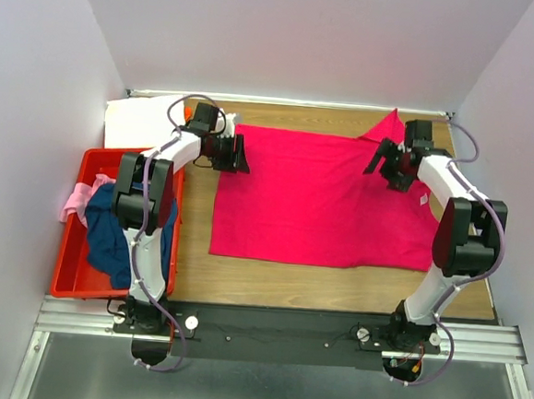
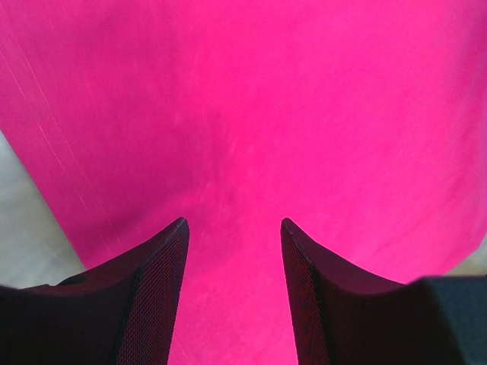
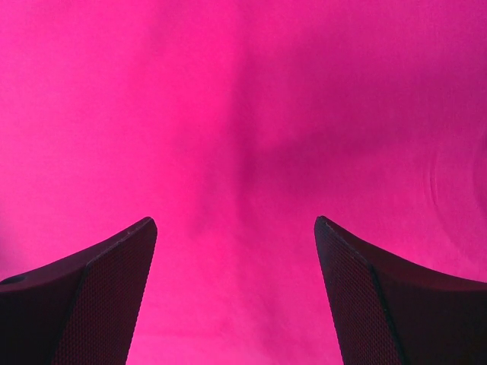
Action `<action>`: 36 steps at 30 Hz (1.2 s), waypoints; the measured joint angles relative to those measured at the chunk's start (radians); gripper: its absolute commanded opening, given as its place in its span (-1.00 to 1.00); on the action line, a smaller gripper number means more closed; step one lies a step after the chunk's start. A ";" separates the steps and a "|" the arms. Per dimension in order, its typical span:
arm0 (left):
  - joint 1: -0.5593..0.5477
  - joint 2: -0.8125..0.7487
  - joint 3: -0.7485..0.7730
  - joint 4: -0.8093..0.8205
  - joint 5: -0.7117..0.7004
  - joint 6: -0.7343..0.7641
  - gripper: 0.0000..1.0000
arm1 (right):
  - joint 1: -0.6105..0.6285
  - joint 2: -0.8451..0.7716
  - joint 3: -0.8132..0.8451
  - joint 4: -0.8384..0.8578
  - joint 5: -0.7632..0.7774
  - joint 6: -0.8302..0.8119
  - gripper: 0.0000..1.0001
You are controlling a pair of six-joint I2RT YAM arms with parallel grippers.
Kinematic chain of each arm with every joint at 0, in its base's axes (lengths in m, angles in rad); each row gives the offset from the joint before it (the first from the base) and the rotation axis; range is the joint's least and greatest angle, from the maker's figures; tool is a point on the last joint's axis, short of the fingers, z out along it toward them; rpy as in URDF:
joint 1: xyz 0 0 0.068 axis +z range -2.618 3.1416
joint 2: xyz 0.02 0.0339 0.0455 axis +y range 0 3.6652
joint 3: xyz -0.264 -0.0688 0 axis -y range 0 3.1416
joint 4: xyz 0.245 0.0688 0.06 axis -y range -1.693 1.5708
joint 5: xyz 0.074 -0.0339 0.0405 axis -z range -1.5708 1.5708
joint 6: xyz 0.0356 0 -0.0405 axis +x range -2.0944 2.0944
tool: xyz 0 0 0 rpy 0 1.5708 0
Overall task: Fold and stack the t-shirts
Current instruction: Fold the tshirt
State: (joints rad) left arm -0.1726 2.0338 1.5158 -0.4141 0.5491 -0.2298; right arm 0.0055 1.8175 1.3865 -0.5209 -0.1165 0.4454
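The magenta t-shirt [image 1: 313, 203] lies spread flat on the table [image 1: 269, 287], with one sleeve peaked at the far edge. The cloth is judged light, limp and not fragile. It will sag and crease when lifted, so it is best held at an edge or corner, pinching through both layers. The left fingers [image 2: 152, 289] stand moderately apart, the right fingers [image 3: 99, 289] wider. Both pairs hang over the cloth with nothing gripped.
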 measured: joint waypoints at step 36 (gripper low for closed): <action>0.020 0.352 0.484 -0.099 -0.038 0.004 0.18 | 0.000 0.377 0.310 0.027 -0.082 0.071 0.79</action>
State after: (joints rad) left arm -0.1528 2.3859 1.9999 -0.5133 0.5114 -0.2256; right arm 0.0051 2.1944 1.6962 -0.4934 -0.1989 0.5163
